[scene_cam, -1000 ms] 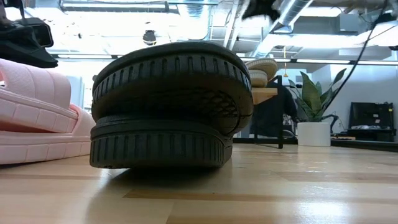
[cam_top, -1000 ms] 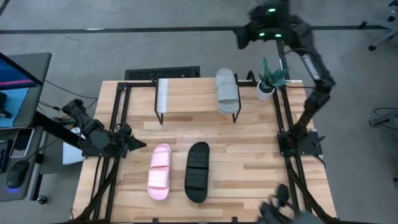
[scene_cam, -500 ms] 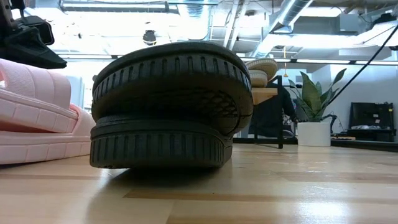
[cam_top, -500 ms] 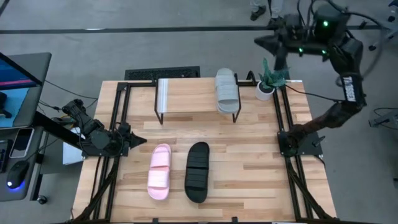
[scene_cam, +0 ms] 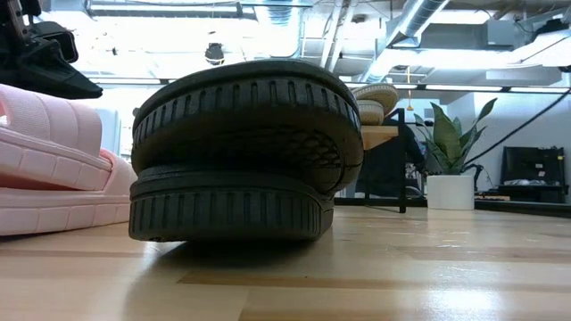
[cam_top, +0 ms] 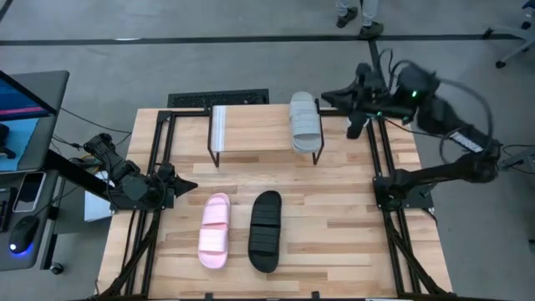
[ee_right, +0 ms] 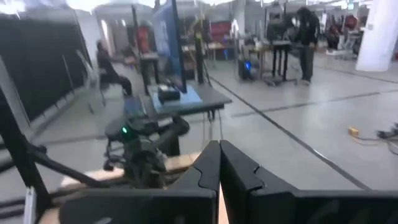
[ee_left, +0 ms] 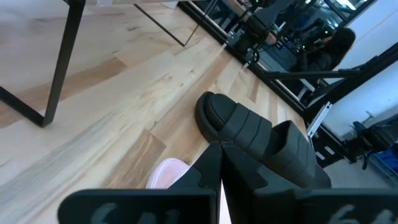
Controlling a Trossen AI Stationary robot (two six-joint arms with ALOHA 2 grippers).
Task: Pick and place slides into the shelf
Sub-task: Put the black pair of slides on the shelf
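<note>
Honestly, from my remote seat the job looked one-third done: the light grey ribbed foam slide (cam_top: 304, 123) lay on the right end of the low shelf with the pale wooden plank top and thin black legs (cam_top: 251, 130), while the pale pink foam slide (cam_top: 214, 231) and the black foam slide (cam_top: 266, 231) lay side by side on the slatted wooden table (cam_top: 334, 209), nearer the front, with their long axes running front to back, parallel to each other. I had the left gripper (cam_top: 185, 191) pinched fully closed and empty, hovering well above the table's left side, just beside and slightly behind the pink slide. The right gripper (cam_top: 330, 97) was likewise closed on nothing, held up near the shelf's right end by the small potted plant (scene_cam: 451, 160), well apart from both loose slides. I judged the left arm the nearer one for the pink slide, which lay to its right and a little forward, and a grasp across the strap would suit that axis
</note>
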